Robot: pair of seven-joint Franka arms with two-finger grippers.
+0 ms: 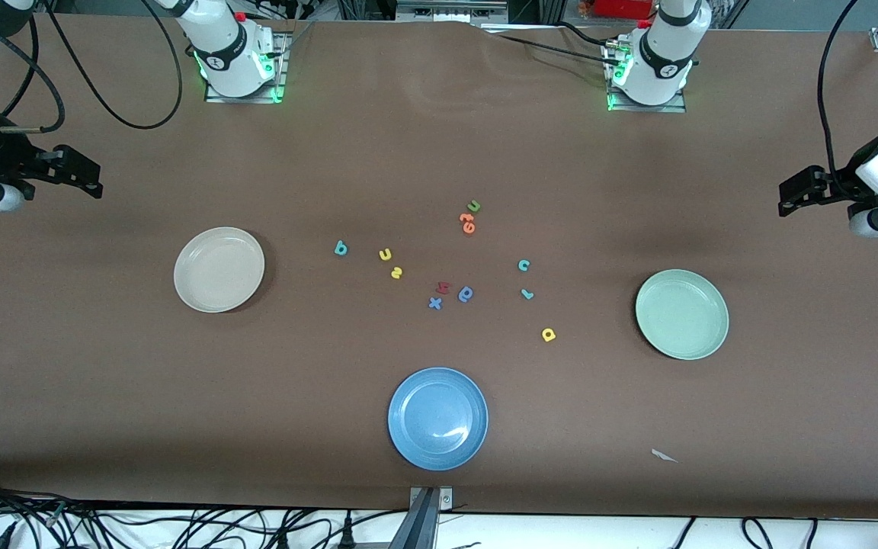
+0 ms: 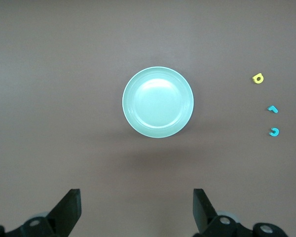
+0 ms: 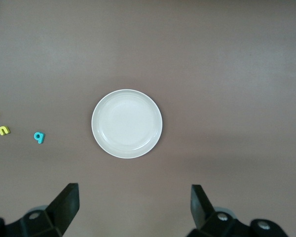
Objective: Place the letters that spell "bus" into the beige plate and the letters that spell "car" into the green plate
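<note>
Left gripper – wide open, empty, above the green plate. Right gripper – wide open, empty, above the beige plate.

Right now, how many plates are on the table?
3: the beige plate toward the right arm's end, the green plate toward the left arm's end, and a blue plate nearest the front camera. None look hidden.

matt brown cloth-like table cover; smooth, slightly glossy round blue plastic-looking plate; matt tiny yellow foam letter "a".
</note>
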